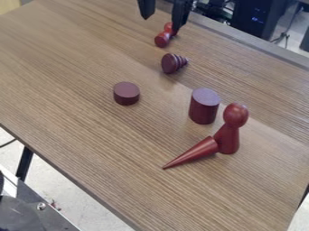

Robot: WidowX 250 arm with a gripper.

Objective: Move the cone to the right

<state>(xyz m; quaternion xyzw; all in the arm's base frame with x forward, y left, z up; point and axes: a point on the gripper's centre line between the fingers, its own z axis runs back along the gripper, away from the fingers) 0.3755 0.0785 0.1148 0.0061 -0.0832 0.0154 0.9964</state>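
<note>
Camera view: gripper (161, 25) at the top edge, fingers wide apart. Red cone (193, 152) lies on its side on the tabletop (78, 131), tip toward lower left, base against the upright pawn-shaped piece (229, 135).

Lab, apparently: robot fingers (180, 16) above wooden table (60, 67); dark case (258, 18) with blue lights behind.

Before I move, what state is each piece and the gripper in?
Gripper, open.
Smooth cone, on its side.
Round-headed peg, upright.
Tall cylinder, upright.
Short cylinder, upright.
Ridged piece, on its side.
Far red piece, lying down, partly hidden.
</note>
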